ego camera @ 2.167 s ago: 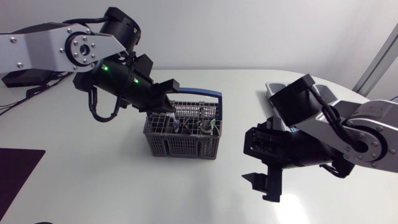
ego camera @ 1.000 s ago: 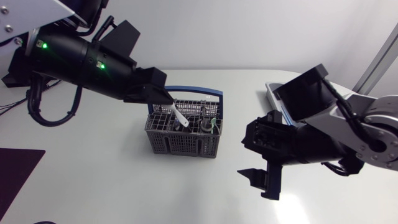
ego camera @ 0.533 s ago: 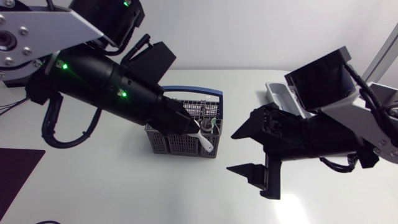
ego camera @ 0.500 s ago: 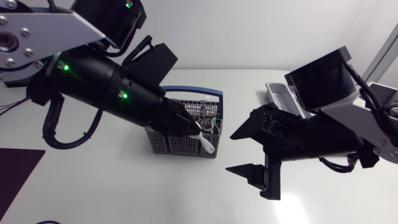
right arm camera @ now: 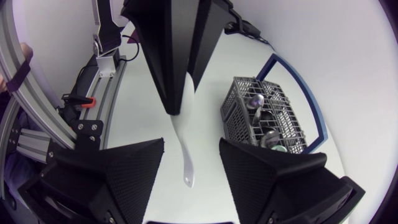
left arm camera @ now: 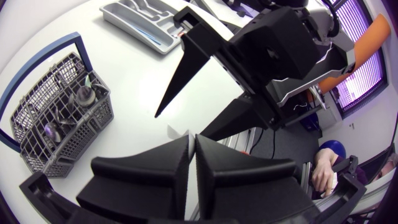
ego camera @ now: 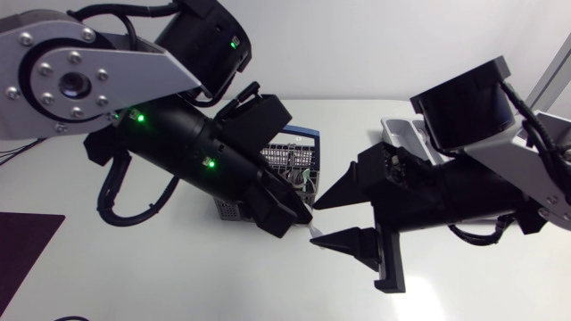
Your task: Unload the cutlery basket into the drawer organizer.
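Mid-frame, the left gripper (ego camera: 299, 217) pinches a spoon (right arm camera: 181, 134) between the wide-open right gripper (right arm camera: 191, 163) fingers; the basket (ego camera: 292, 160) holds more cutlery for the organizer (ego camera: 401, 134) at upper right.

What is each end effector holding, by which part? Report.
Left end effector grips the white spoon by its bowl end; right end effector is open, holding nothing.

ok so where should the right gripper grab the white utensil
Take the white utensil by its free end, bare beyond the left gripper that holds it. That thin end sits between the open fingers of the right gripper, so close on it from both sides.
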Tool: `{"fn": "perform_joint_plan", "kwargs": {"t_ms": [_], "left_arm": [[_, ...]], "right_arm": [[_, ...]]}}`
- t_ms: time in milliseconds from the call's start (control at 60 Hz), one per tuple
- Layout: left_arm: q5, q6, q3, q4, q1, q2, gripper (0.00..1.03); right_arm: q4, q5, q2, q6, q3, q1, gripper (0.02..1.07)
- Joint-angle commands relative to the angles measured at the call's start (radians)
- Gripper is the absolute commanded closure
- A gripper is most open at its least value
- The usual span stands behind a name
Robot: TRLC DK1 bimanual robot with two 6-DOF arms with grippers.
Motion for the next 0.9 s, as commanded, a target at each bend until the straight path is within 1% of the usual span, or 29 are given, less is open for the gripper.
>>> {"fn": "perform_joint_plan", "kwargs": {"t_ms": [0,83,317,400,483,633,717,750,767,783,867,883], "left_arm": [[0.02,0.023,0.006,-0.003,-0.009,0.013,0.99],[0.031,0.024,0.008,-0.003,-0.01,0.013,0.99],[0.035,0.029,0.0,-0.001,-0.01,0.013,0.99],[0.037,0.033,-0.004,-0.001,-0.009,0.01,0.99],[0.037,0.033,-0.01,-0.001,-0.004,0.007,0.99],[0.037,0.033,-0.01,0.0,0.005,-0.001,0.98],[0.04,0.03,-0.009,0.0,0.013,-0.004,0.85],[0.041,0.029,-0.009,0.002,0.018,-0.005,0.78],[0.043,0.027,-0.009,0.003,0.019,-0.005,0.73],[0.043,0.027,-0.009,0.003,0.021,-0.005,0.71],[0.043,0.024,-0.001,0.005,0.031,-0.007,0.5],[0.043,0.024,0.0,0.005,0.031,-0.007,0.48]], "right_arm": [[0.006,-0.02,0.008,0.018,0.011,0.016,0.61],[0.006,-0.022,0.017,0.018,0.008,0.021,0.67],[0.009,-0.026,0.031,0.018,0.007,0.028,0.9],[0.002,-0.029,0.035,0.016,0.008,0.03,0.94],[-0.003,-0.046,0.039,0.018,0.01,0.03,1.01],[-0.011,-0.054,0.04,0.018,0.004,0.028,1.01],[-0.018,-0.052,0.048,0.018,0.002,0.028,1.01],[-0.02,-0.052,0.051,0.018,0.002,0.028,1.01],[-0.021,-0.052,0.054,0.018,0.001,0.028,1.01],[-0.021,-0.052,0.055,0.018,0.001,0.028,1.01],[-0.024,-0.052,0.063,0.016,-0.004,0.027,1.01],[-0.026,-0.052,0.065,0.016,-0.005,0.025,1.01]]}}
